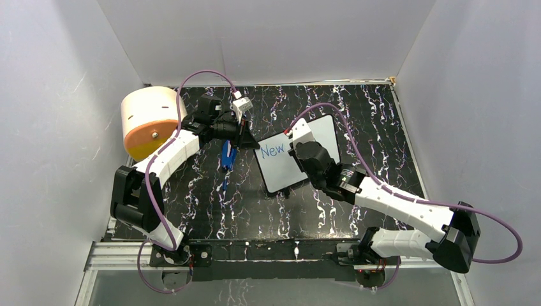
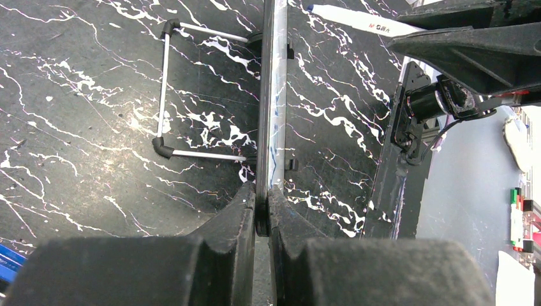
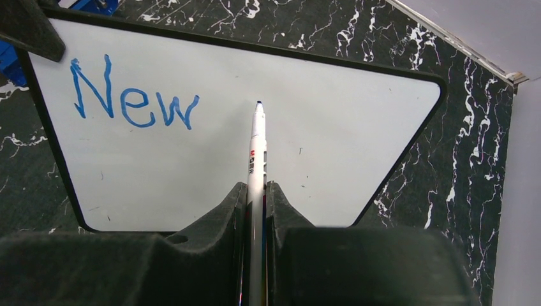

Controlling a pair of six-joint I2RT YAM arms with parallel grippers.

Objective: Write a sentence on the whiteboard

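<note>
Black, white-veined bench (image 1: 210, 210) between pale walls. Whiteboard (image 1: 279, 175) near its middle, wire stand (image 2: 167, 89) jutting from one face. Word (image 3: 137, 109) in blue at the board's upper left, reading only "New". Left jaws pressed together on the whiteboard's left edge, pinching it. Right jaws clamped on a white marker (image 3: 257, 146), tip pointing at blank board just right of the word. Peach cylinder (image 1: 150, 121) at far left

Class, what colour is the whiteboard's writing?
Blue handwritten marker word, clearest in the right wrist view.
</note>
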